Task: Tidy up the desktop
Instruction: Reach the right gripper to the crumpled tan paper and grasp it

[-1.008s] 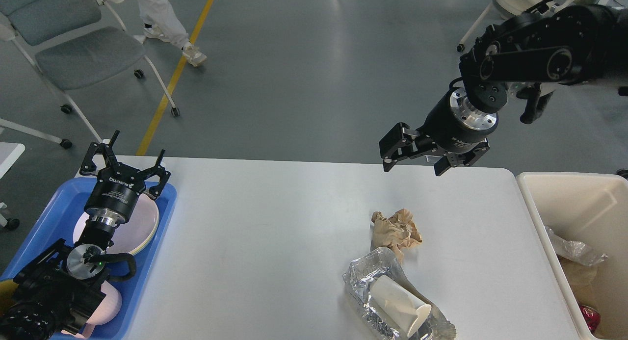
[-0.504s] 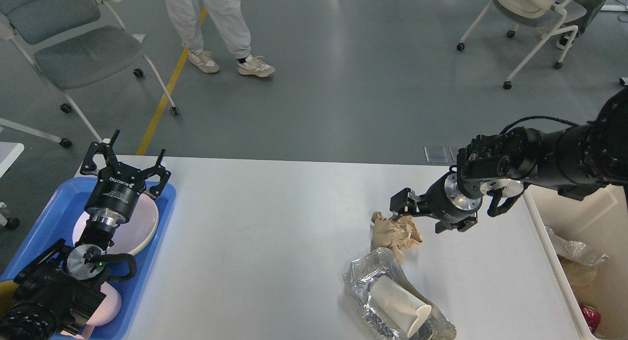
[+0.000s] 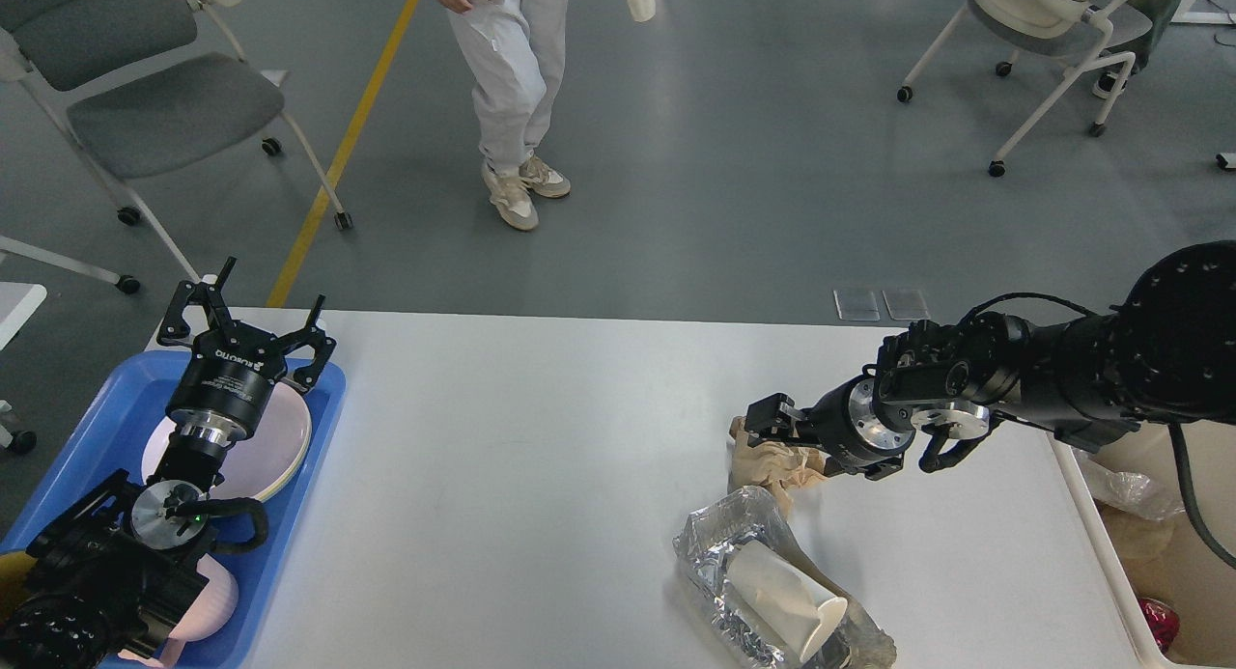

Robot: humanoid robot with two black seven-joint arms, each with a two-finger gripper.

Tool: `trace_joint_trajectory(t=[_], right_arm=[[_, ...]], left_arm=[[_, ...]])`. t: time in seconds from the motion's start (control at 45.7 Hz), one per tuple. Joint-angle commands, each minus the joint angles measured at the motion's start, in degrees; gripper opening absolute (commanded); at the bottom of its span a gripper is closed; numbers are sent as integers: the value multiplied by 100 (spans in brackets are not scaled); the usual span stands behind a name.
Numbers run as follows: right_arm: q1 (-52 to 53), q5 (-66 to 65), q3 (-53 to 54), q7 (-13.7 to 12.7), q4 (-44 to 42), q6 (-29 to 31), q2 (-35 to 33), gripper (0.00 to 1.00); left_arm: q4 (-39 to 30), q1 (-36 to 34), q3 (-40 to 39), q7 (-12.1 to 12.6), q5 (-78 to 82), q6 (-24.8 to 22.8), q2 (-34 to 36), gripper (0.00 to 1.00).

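Note:
The white desktop [image 3: 521,476] fills the lower view. A crumpled brown paper ball [image 3: 768,468] lies right of its middle. My right gripper [image 3: 765,432] has come down to just over the ball; whether its fingers touch it I cannot tell. Just in front lies a crumpled foil tray [image 3: 719,577] with a white paper cup [image 3: 784,599] on its side in it. My left gripper [image 3: 246,314] is open and empty, above the far end of the blue tray [image 3: 92,428].
The blue tray at the left holds a pink plate [image 3: 266,447] and a pink bowl [image 3: 214,601]. A cream bin [image 3: 1173,553] with trash stands at the right edge. A person [image 3: 512,80] walks beyond the table. Chairs stand at both back corners.
My right arm has come down from high above the brown paper ball to just over it. The left arm has not moved. The person has walked to the right.

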Motion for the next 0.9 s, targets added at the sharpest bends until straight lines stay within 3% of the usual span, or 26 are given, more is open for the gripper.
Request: trace_joint_trajectory(t=[0.0,0.197,0.285,0.372,0.482,0.569,0.876], right_arm=[[-236,-1,23,0,-287,0,33,100],[-421,-1,128,0,-375,-17,59,100],[-447,8,207,-9,-375,-96,68,94],[-465,-1,225,-9,-349,-219,86,72],[-438,26,181,-17,-331,-211,200,25],[-438,26,190,-26,-331,-175,226,0],[-96,52,392,-35,-261,-202,148,0]], left_arm=[[0,-1,0,0,0,0,0,96],[0,-1,0,0,0,0,0,96],[0,-1,0,0,0,0,0,96],[0,-1,0,0,0,0,0,96],[0,-1,0,0,0,0,0,96],[0,-1,0,0,0,0,0,96],[0,-1,0,0,0,0,0,96]])
